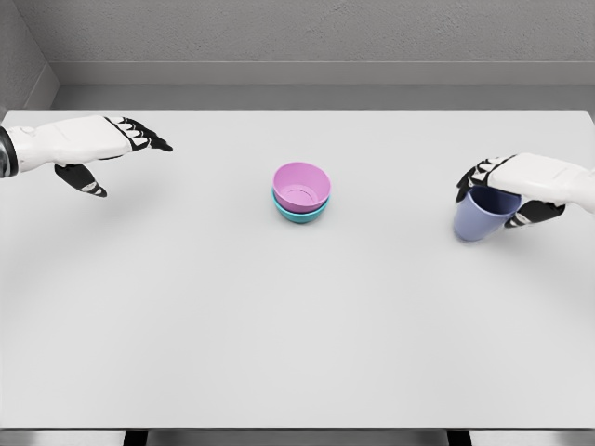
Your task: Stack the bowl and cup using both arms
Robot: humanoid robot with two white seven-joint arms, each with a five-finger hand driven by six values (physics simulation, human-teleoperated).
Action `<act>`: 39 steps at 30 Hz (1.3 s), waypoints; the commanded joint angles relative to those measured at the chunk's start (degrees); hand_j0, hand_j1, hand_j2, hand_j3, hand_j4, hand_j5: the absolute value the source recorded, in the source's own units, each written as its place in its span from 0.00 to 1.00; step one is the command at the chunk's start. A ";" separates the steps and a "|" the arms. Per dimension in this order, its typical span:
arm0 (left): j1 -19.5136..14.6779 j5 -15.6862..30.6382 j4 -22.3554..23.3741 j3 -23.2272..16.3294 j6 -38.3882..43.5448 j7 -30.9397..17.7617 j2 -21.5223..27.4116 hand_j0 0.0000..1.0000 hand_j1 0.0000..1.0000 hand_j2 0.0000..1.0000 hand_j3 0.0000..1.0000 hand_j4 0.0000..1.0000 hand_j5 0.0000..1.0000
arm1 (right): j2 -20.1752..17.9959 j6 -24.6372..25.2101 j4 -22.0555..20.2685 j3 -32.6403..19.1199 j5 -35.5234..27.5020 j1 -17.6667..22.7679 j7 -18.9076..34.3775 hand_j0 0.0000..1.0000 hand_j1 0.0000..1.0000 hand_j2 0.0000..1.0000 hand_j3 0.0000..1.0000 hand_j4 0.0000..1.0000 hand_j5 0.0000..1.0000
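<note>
A pink bowl [302, 187] sits nested inside a teal bowl [299, 214] at the middle of the white table [297, 325]. Far to the right, my right hand [497, 193] is curled around a blue-purple cup [478, 218], which tilts a little and hangs just above or on the tabletop; I cannot tell which. My left hand [121, 153] hovers at the far left, fingers spread and holding nothing, well apart from the bowls.
The table's back edge meets a grey wall. Its front edge runs along the bottom of the view.
</note>
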 commanded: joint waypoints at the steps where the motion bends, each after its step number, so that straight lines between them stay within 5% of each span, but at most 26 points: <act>1: 0.00 0.30 0.00 0.05 0.13 0.03 0.05 1.00 1.00 1.00 1.00 1.00 1.00 | -0.11 0.02 -0.28 -0.21 -0.26 -0.09 0.02 0.57 0.57 0.57 0.57 0.57 0.57; 14: 0.00 0.30 0.00 0.05 0.13 0.03 0.14 1.00 1.00 1.00 1.00 1.00 1.00 | -0.20 -0.06 -2.65 -2.93 -0.43 -1.41 0.02 0.57 0.57 0.57 0.57 0.57 0.57; 22: 0.00 0.39 0.00 0.05 0.13 0.03 0.14 1.00 1.00 1.00 1.00 1.00 1.00 | 0.15 0.29 -7.58 -3.02 -0.78 -3.16 -0.06 0.57 0.57 0.57 0.57 0.57 0.57; 39: 0.00 0.30 0.00 0.05 0.13 0.03 0.05 1.00 1.00 1.00 1.00 1.00 1.00 | 7.18 0.81 -8.46 -2.67 -0.96 -6.77 -0.06 0.57 0.57 0.57 0.57 0.57 0.57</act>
